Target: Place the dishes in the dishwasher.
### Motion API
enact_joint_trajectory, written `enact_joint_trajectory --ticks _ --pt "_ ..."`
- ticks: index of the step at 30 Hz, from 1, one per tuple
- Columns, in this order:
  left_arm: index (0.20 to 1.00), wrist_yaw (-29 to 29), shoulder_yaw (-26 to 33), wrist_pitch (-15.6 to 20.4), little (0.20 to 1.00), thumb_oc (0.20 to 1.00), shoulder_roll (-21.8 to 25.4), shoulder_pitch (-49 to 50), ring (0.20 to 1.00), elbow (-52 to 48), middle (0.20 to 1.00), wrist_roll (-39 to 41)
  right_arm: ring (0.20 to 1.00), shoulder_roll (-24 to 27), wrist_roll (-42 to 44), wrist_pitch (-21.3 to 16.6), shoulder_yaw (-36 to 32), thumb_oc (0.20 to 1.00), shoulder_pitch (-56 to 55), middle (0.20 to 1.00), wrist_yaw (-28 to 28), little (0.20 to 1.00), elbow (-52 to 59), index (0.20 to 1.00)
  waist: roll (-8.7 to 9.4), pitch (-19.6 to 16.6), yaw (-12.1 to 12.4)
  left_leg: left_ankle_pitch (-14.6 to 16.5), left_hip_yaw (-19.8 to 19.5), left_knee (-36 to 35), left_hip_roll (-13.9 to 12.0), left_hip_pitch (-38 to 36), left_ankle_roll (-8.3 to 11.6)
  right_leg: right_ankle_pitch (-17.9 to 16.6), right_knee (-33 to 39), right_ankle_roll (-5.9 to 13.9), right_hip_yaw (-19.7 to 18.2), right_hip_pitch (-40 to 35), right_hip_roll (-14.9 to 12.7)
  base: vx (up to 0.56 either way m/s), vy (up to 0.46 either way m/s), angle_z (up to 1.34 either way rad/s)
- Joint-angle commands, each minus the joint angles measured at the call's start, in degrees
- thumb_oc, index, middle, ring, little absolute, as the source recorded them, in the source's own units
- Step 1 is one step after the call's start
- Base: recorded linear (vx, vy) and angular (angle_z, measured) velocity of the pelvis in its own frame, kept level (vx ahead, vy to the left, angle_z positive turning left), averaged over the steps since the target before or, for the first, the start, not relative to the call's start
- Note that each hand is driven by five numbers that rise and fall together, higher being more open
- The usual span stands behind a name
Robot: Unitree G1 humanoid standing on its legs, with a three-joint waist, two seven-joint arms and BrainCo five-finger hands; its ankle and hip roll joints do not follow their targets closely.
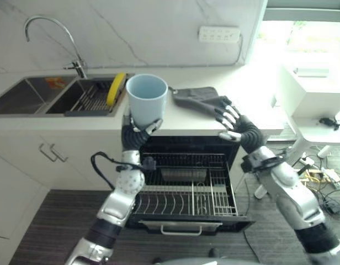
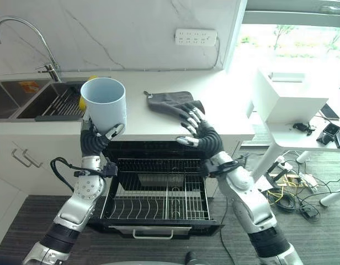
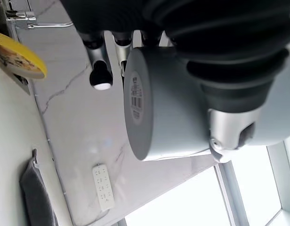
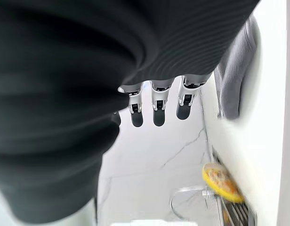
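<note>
Bright daylight from the window (image 2: 291, 33) at the robot's right; glass blown out to white. White side table (image 1: 311, 91) washes out in glare. Marble wall (image 2: 131, 33) and countertop (image 2: 214, 105) evenly lit. Open dishwasher (image 2: 159, 193) cavity dark, rack in shade. Wrist views soft up close.

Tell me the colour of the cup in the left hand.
Pale blue-grey all over; the cup, gripped by the left hand, shows best in the left eye view.
</note>
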State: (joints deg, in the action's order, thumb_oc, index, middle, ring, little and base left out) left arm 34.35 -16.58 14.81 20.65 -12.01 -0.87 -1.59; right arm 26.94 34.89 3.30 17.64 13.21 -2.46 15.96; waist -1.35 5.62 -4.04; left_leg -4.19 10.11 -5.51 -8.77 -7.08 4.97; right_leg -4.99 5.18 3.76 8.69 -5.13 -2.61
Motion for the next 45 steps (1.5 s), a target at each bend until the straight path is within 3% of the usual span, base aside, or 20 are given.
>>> enact_joint_trajectory --ticks 1,6,10,20,33,45 --pt "0.200 4.95 -2.65 2.78 0.200 0.200 2.35 -5.57 0.200 1.19 0.200 -6.47 1.000 -2.27 -0.34 -1.99 -1.45 1.000 3.08 1.000 1.56 1.000 2.47 1.000 2.92 -2.50 0.24 5.03 1.44 0.51 1.33 -1.01 -1.17 4.20 -0.18 2.67 0.48 -2.30 -2.41 0.00 0.000 0.00" --pt "0.200 7.13 -5.42 3.16 0.200 0.200 1.49 -6.86 0.200 3.62 0.200 -9.32 1.000 -3.97 -0.72 -1.06 0.59 1.000 6.74 1.000 4.20 1.000 1.41 1.000 3.00 -2.77 0.60 5.42 1.20 0.51 1.42 -1.53 -1.19 4.27 -0.18 2.65 0.45 -2.76 -2.44 0.00 0.000 0.00" --pt "0.200 6.35 -7.63 2.76 0.200 0.200 1.50 -7.18 0.200 3.58 0.200 -10.40 1.000 -4.16 -2.82 1.57 1.66 1.000 8.59 1.000 6.38 1.000 0.44 1.000 3.31 -2.96 0.76 5.72 1.37 0.51 1.36 -1.84 -1.25 4.31 -0.18 2.82 0.24 -2.96 -2.56 0.00 0.000 0.00" --pt "0.200 3.94 -11.31 2.26 0.200 0.200 1.01 -7.75 0.200 3.47 0.200 -9.00 1.000 -5.69 -3.07 3.27 2.20 1.000 12.57 1.000 10.43 1.000 -1.30 1.000 3.65 -3.04 1.52 6.20 1.16 0.51 1.52 -2.25 -1.54 4.37 -0.18 2.99 -0.04 -3.38 -2.65 0.00 -0.002 -0.01" --pt "0.200 4.08 -13.18 1.37 0.200 0.200 0.86 -7.23 0.200 3.38 0.200 -8.21 1.000 -7.38 -4.08 0.14 2.25 1.000 13.80 1.000 13.90 1.000 0.50 1.000 3.79 -2.74 1.93 6.61 0.92 0.51 1.97 -2.36 -1.98 4.16 -0.18 3.30 -0.16 -3.41 -3.01 0.00 0.002 0.01" --pt "0.200 4.88 -14.58 0.38 0.200 0.200 0.26 -7.24 0.200 3.69 0.200 -8.55 1.000 -8.41 -4.69 0.66 4.47 1.000 14.44 1.000 15.99 1.000 4.42 1.000 3.83 -2.45 1.91 6.73 0.97 0.51 2.22 -2.23 -2.20 3.96 -0.18 3.58 -0.46 -3.13 -3.28 0.00 0.000 0.00"
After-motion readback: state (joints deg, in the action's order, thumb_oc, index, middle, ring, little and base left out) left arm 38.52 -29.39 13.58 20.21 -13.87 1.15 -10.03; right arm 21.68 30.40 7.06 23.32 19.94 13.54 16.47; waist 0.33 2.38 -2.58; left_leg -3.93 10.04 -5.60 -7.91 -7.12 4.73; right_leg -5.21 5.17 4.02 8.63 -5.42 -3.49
